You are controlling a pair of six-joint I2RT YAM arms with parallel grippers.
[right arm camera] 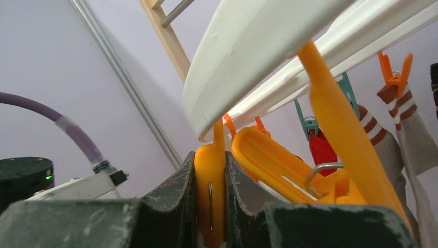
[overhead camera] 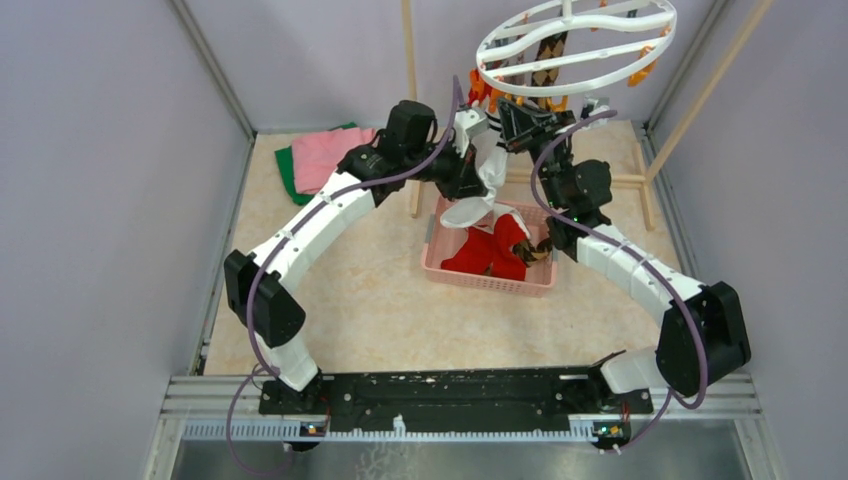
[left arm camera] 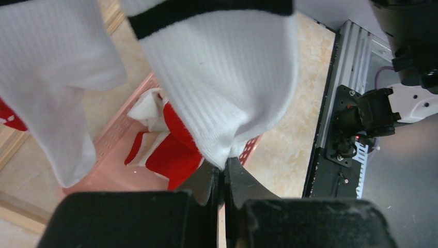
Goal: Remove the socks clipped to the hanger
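Right end effector pinches hanger clip; left end effector pinches white sock.

My top cam sits high at the near edge, looking down over the whole table. Left wrist looks down, close; shares the pink basket with top. Right wrist tilts up, tight under the hanger.

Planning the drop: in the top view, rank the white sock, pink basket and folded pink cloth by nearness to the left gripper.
1. White sock, clamped in the left gripper.
2. Pink basket, just beneath it.
3. Pink cloth, far-left corner.
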